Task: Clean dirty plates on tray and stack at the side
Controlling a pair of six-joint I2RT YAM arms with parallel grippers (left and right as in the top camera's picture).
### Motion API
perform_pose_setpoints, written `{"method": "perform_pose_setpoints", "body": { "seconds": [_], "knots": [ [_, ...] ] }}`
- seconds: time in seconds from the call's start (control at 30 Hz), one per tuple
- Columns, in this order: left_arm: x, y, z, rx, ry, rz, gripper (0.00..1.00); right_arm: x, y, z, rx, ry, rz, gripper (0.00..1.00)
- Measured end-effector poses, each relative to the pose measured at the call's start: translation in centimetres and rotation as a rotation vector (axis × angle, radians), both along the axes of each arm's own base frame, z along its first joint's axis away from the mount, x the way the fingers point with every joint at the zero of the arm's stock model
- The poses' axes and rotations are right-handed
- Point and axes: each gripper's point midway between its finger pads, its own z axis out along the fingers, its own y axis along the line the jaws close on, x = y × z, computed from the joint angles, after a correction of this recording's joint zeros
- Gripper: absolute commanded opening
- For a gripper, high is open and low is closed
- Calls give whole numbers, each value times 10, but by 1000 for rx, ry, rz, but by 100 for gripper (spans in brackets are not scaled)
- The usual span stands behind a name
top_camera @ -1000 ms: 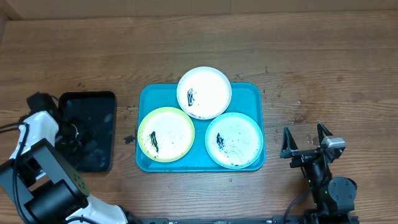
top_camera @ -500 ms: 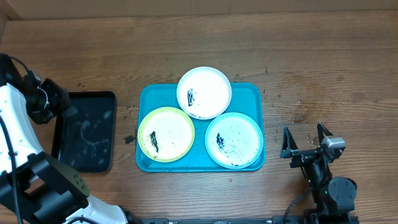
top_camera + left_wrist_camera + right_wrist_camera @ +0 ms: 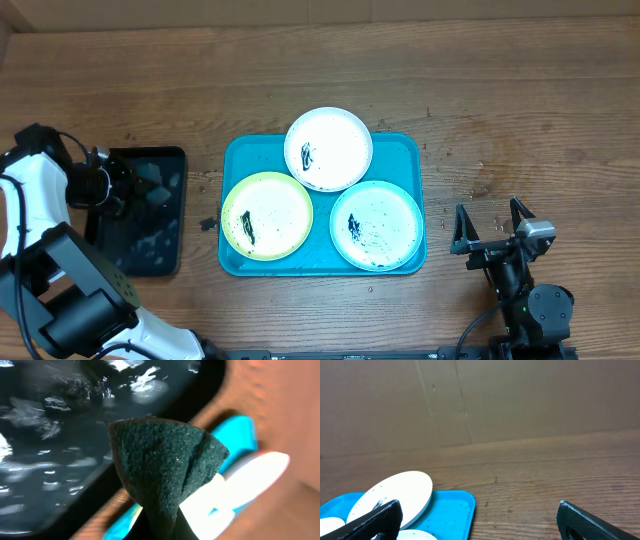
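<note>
Three plates lie on the turquoise tray: a white plate at the back, a yellow-green rimmed plate front left, a light-blue rimmed plate front right, each with black smears. My left gripper is over the black tray, shut on a dark green cloth. In the left wrist view the cloth hangs folded above the wet black tray. My right gripper is open and empty, right of the tray. The right wrist view shows the white plate and the tray's corner.
The narrow black tray holds shiny water left of the turquoise tray. A small dark smudge lies on the wood between the two trays. Bare wooden table lies right of the turquoise tray and at the back.
My left arm lifted away from the black tray to the far left, then came back over its upper part. The plates and right arm have not moved.
</note>
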Motion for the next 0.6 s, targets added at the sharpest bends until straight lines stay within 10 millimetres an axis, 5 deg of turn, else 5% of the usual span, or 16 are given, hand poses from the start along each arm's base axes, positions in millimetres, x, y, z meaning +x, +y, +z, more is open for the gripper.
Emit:
{"method": "perform_pose_setpoints", "body": {
  "seconds": [0.6],
  "knots": [
    [8,16,60,-548,-47,457,4,0,0,0,0,0,0,100]
  ]
}}
